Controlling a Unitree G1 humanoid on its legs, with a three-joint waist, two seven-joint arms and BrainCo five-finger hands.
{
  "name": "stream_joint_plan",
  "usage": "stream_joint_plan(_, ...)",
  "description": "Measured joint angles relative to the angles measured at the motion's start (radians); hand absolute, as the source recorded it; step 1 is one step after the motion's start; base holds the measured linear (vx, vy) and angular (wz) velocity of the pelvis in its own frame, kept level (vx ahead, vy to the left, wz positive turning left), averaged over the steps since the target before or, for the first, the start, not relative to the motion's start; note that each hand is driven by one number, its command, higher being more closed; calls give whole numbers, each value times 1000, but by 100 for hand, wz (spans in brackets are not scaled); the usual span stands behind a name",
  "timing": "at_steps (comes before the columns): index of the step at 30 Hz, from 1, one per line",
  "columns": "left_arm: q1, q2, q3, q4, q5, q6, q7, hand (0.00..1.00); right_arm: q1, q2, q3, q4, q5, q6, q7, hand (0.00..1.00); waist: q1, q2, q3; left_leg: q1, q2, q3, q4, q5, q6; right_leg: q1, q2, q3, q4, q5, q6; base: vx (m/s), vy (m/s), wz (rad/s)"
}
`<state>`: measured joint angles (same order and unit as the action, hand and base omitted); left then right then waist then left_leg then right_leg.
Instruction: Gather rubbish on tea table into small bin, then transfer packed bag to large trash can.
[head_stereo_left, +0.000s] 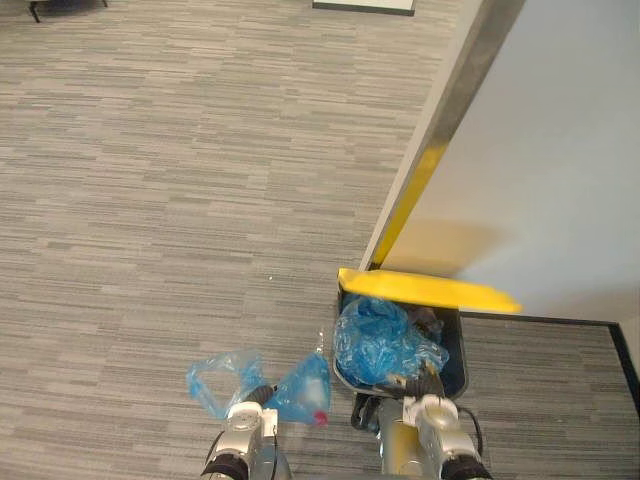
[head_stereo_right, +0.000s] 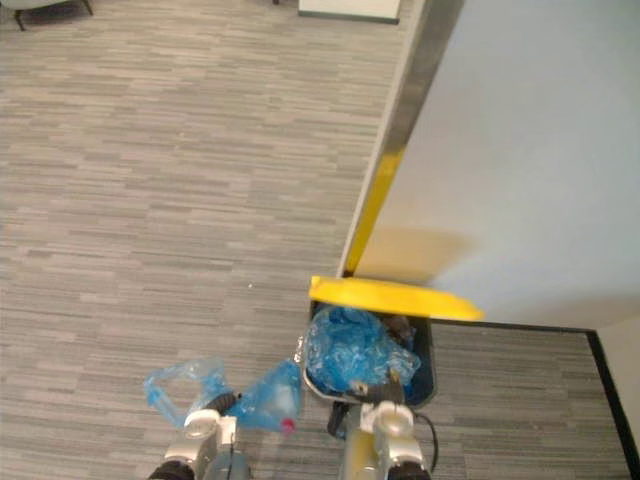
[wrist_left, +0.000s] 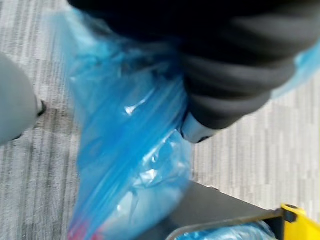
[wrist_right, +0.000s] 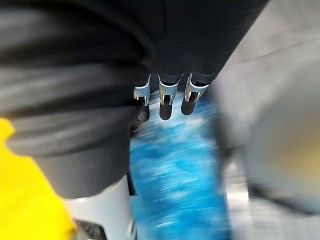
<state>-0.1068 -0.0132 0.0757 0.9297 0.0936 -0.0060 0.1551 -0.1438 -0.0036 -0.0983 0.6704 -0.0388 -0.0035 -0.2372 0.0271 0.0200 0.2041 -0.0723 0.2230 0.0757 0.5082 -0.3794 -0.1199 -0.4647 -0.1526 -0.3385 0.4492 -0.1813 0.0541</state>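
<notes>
A packed blue bag (head_stereo_left: 300, 392) with something red at its lower end hangs from my left hand (head_stereo_left: 247, 415), above the carpet and just left of the large trash can (head_stereo_left: 452, 352). In the left wrist view the bag (wrist_left: 130, 150) runs under the hand's dark cover, and the fingers are hidden. The can has a raised yellow lid (head_stereo_left: 430, 290) and a crumpled blue liner (head_stereo_left: 380, 340) inside. My right hand (head_stereo_left: 424, 388) is at the can's near rim. Its fingers (wrist_right: 165, 105) hang relaxed over the liner (wrist_right: 175, 170) and hold nothing.
The can stands against a pale wall (head_stereo_left: 540, 150) whose corner carries a yellow strip (head_stereo_left: 410, 205). Grey striped carpet (head_stereo_left: 180, 200) spreads wide to the left and ahead. A black skirting line (head_stereo_left: 560, 322) runs along the floor to the right of the can.
</notes>
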Motion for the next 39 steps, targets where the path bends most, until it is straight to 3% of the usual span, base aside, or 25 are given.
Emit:
stream_joint_plan(3,0,10,-30,-21,-19,-9,20,100,-65,-32,35,-73,0,-21,-15,0,9,0,4,-25,4,4,-2,-7,7,-23,-1,-3,0,12,11,-128,-81,9)
stream_joint_plan(4,0,18,-35,-41,-26,-10,22,100,-102,-48,48,-80,0,-25,-17,0,10,0,16,-33,6,4,-10,-36,28,-33,-1,-8,-2,24,8,-141,-46,9)
stream_joint_plan(6,-6,36,-47,-66,-39,-13,29,100,-146,-75,63,-97,0,-24,-21,0,23,-6,36,-56,10,1,-8,-67,8,-60,-1,-4,7,38,12,-161,-35,0)
stream_joint_plan(10,-20,77,-57,-96,-61,-20,42,100,-260,-117,71,-110,0,-14,-21,0,41,-24,75,-104,5,-12,5,-67,8,-99,10,9,-9,67,7,-112,-60,-4)
stream_joint_plan(19,-120,68,-117,-238,-144,-34,59,100,-539,-280,60,-110,18,12,-51,0,36,-22,166,-139,28,-51,1,-48,-20,-140,49,-3,5,57,-19,6,-69,-4)
stream_joint_plan(27,-156,68,-214,-443,-216,-60,60,100,-623,-312,24,-106,82,46,-66,0,32,-25,191,-171,31,-75,0,-42,-31,-166,45,-20,19,47,-36,-2,-27,7)
stream_joint_plan(33,-156,99,-311,-703,-283,-79,59,100,-629,-314,22,-106,91,56,-69,0,28,-25,191,-173,29,-76,0,-40,-35,-166,40,-21,20,46,-38,0,0,0)
stream_joint_plan(39,-157,127,-464,-983,-362,-150,34,100,-633,-314,12,-106,120,57,-78,0,26,-26,191,-170,24,-64,1,-39,-37,-166,35,-15,20,46,-37,5,11,-1)
